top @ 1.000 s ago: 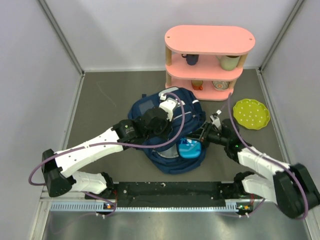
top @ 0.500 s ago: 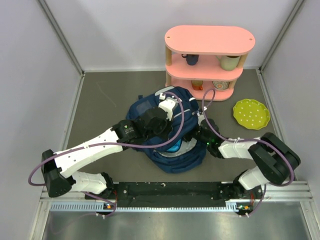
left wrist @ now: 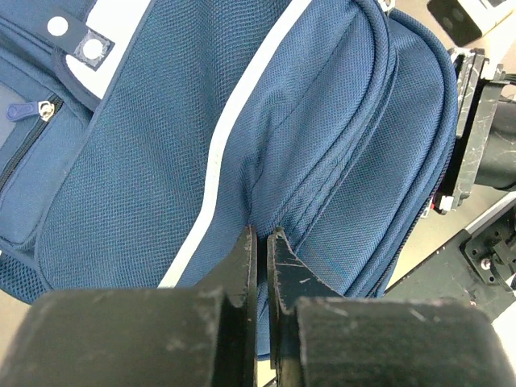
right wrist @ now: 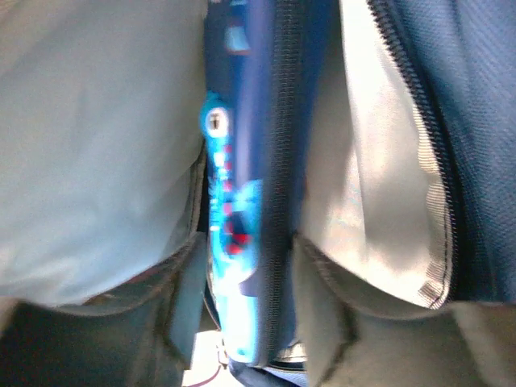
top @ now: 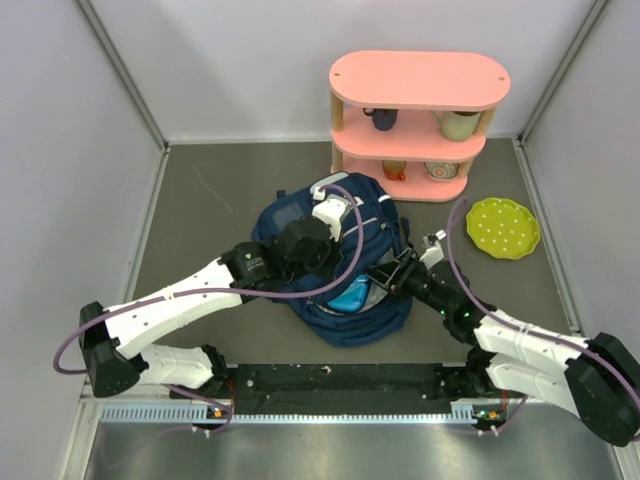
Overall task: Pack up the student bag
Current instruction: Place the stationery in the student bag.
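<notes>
The left gripper is clenched, its two dark fingers pressed together on a small puckered fold of navy fabric on the outside of the student bag, just beside the bag's thin white stripe. The right gripper is released: in the blurred right wrist view its fingers stand apart inside the bag's mouth, with a bright blue pencil case lying on edge between them, and a narrow dark gap shows on the case's left side. Pale grey lining bulges on both sides of the case, and the bag's own zipper runs along the open rim at the right. From above, the bag lies near the middle of a grey table, its top with white patches pointing away from the arm bases and its opening turned toward the right arm, where a sliver of the turquoise case shows. The left arm reaches over the bag from the left. Just behind the bag stands a pink shelf of three tiers holding cups and small bowls. A lime green plate with pale dots lies on the table to the right of the bag, near the shelf's foot.
</notes>
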You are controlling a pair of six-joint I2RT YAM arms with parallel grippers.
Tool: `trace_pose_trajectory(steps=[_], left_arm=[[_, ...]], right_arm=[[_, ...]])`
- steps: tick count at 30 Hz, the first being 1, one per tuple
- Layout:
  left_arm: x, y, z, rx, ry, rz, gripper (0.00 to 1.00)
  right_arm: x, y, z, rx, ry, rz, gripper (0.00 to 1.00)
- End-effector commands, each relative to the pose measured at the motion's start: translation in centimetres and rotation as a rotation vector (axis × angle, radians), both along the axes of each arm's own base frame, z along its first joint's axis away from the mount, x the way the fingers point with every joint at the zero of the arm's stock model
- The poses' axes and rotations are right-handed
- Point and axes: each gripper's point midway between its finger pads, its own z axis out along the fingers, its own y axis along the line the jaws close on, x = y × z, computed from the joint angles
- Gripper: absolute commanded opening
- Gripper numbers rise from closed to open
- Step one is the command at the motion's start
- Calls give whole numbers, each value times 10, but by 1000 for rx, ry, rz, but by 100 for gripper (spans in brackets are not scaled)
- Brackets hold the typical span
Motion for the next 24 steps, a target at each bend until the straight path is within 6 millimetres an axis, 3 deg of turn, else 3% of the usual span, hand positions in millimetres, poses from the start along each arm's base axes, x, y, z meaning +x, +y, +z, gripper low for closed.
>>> trace_pose_trajectory(steps=[1, 2, 3, 4, 6, 18, 22, 24], left_arm=[[6, -11, 57, -206, -95, 20, 0], [6, -12, 57, -207, -93, 16, 0], [6, -12, 56, -207, -91, 17, 0], [5, -13, 56, -210, -91, 13, 0], [5, -15, 54, -212, -87, 8, 0], [2, -22, 47, -231, -59, -12, 0], [2, -17, 44, -230, -60, 11, 0], [2, -15, 41, -226, -58, 19, 0]], right_arm=[[1, 6, 9, 13, -32, 18, 37], [3, 9, 6, 14, -22, 23, 25], [5, 11, 5, 27, -14, 21, 20], [6, 16, 16, 69, -43, 36, 17], [11, 24, 15, 88, -33, 49, 15], [59, 61, 70, 211, -194, 34, 15], [70, 61, 61, 212, -207, 2, 18], [64, 57, 48, 200, -186, 1, 24]])
